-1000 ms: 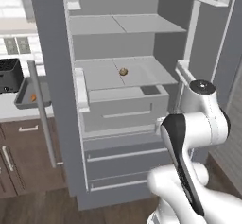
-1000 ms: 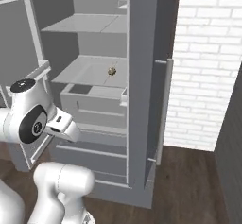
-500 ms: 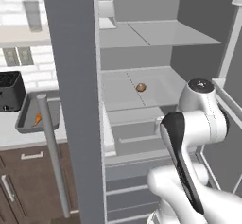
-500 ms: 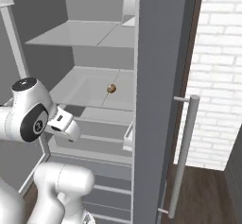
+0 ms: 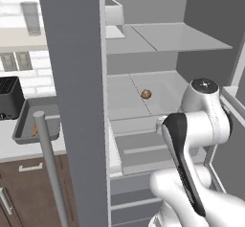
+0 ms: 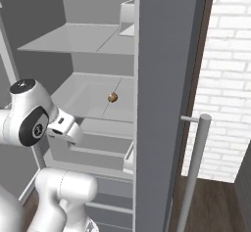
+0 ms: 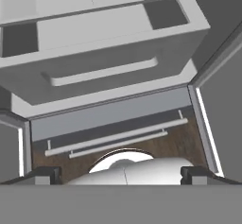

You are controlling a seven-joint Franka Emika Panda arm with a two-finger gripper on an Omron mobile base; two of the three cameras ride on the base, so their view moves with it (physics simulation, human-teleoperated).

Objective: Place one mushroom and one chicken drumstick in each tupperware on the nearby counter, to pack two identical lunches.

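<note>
While the arm [image 5: 191, 140] hangs folded in front of the open fridge, a brown-capped mushroom [image 5: 146, 94] sits alone on the middle shelf [image 5: 162, 89], at about nine o'clock from the arm's top joint in the left base view. From the right base camera that mushroom [image 6: 112, 97] lies at roughly two o'clock from the white shoulder, well apart from it. Over at nine o'clock in the left base view, the counter [image 5: 28, 149] carries a grey tupperware [image 5: 28, 125] with a sliver of orange, likely a chicken drumstick [image 5: 36, 130], peeking past the door handle, and a black toaster [image 5: 9, 96] just beside it. Down the hand camera, the gripper [image 7: 118, 175] points at the drawer [image 7: 108, 48], fingers spread wide, holding nothing.
</note>
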